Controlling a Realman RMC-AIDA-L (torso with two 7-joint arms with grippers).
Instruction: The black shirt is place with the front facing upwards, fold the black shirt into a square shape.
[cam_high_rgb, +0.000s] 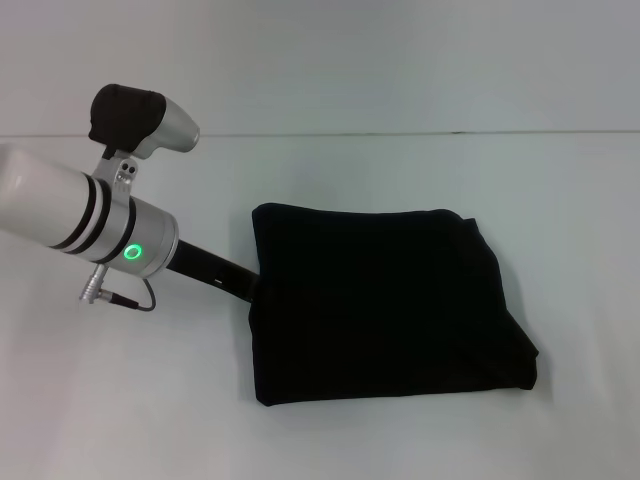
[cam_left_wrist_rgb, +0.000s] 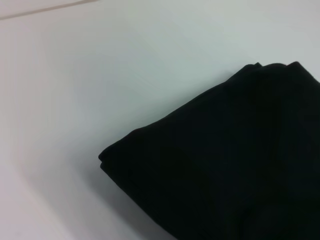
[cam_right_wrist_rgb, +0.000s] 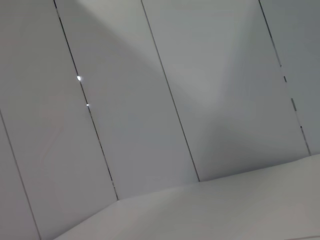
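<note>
Head view: folded shirt, left arm at its edge

We see the black shirt (cam_high_rgb: 385, 305) lying folded, roughly square, right of centre on the white table (cam_high_rgb: 400, 440). Our left gripper (cam_high_rgb: 250, 285) meets its left edge from the left; whether its fingers grip cloth, we cannot tell. Bare table surrounds the bundle. Our right gripper is out of sight

The head camera looks forward and down over the white table (cam_high_rgb: 420, 440) and folded black shirt (cam_high_rgb: 385, 305), the left wrist camera sits close above that same shirt's corner, and the right wrist camera faces a panelled wall (cam_right_wrist_rgb: 150, 100).
</note>
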